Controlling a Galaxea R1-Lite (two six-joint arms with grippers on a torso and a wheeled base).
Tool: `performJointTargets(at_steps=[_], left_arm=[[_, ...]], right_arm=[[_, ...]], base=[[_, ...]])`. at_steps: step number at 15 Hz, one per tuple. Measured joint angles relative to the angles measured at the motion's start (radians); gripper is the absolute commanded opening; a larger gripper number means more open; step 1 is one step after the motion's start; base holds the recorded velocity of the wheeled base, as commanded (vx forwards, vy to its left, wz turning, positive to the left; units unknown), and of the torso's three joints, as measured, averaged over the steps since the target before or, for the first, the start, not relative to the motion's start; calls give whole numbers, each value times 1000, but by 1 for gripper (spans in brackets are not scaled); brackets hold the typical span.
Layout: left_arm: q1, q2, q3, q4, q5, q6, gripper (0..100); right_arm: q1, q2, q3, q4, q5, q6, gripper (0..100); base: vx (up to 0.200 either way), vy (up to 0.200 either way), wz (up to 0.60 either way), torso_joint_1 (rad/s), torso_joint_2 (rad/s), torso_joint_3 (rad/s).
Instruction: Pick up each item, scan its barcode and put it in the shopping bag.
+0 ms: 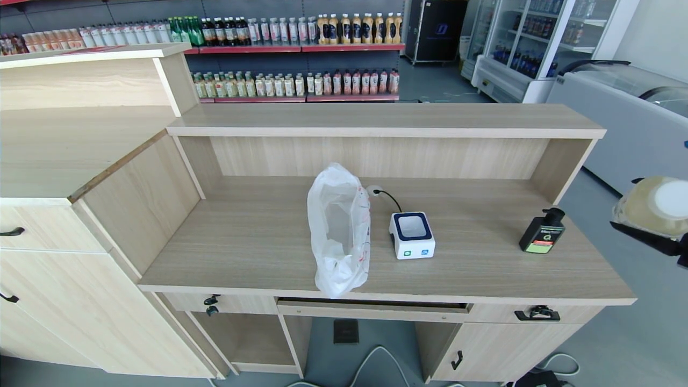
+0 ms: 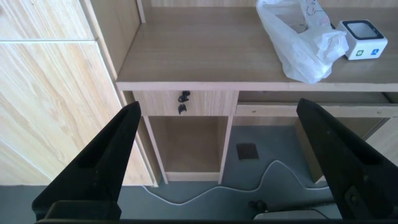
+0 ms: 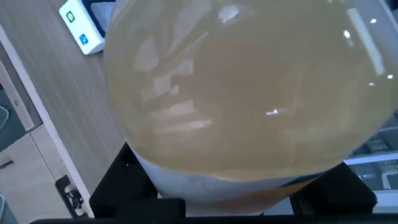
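- Head view: the bag (image 1: 339,231) stands open on the table (image 1: 258,242), near the front edge.
- The scanner (image 1: 412,235) sits just beside it on the right, window up, its cable running back to the wall.
- A black pump bottle (image 1: 542,232) stands upright well to the right, near the table's end.
- Off the table's right end, the right gripper (image 1: 651,227) holds a yellowish container (image 1: 653,207) in the air, its white round end turned to the camera.
- Left wrist view: the left gripper (image 2: 217,162) hangs above table height in front of the table, black fingers (image 2: 99,168) wide apart with nothing between them.
- Past them are a keyed drawer (image 2: 184,102), and up on the table (image 2: 199,50) the bag (image 2: 305,37) and scanner (image 2: 364,38).
- Right wrist view: the container (image 3: 249,87) looms large, with the fingers (image 3: 137,180) clamped on either side of it.
- Behind it are the scanner (image 3: 81,28) and the table (image 3: 56,99).
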Motion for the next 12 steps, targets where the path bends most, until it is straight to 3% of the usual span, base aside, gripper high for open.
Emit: performJointTargets(at_steps=[4,12], left_arm=[[0,0,0,0,0,0,100],[0,0,0,0,0,0,100]], right_arm=[[-44,-3,-25,43,91,-170,0],[-48,-6,-92,7,72,-178,0]], base=[[0,0,0,0,0,0],[0,0,600,2,3,-1]])
